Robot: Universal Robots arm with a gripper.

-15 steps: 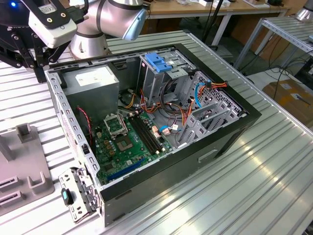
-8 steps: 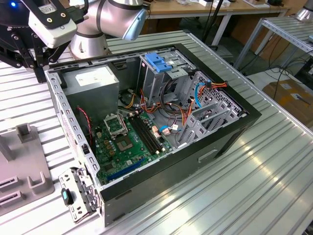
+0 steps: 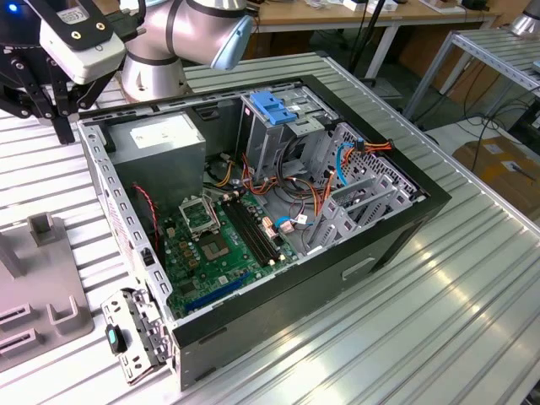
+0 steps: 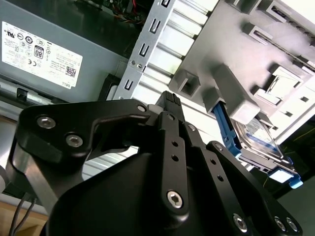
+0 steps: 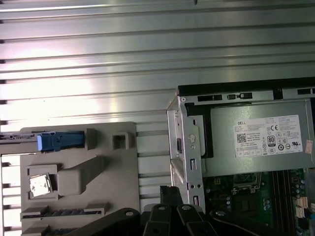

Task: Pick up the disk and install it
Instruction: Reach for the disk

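Note:
The disk is a silver-grey drive in a bright blue carrier rail. It stands on edge in a slot of a grey fixture beside the open computer case. In the first wrist view the disk's blue rail shows at the fixture's edge. My black gripper hangs above the table, over the case's corner by the power supply and apart from the disk. Its tip points between the case wall and the fixture, with nothing seen in it. The gripper also shows in the first wrist view.
The grey power supply with a white label sits in the case corner nearest the gripper. A metal drive cage topped with blue clips stands beyond it, above the green motherboard and cables. The ribbed metal table stretches around.

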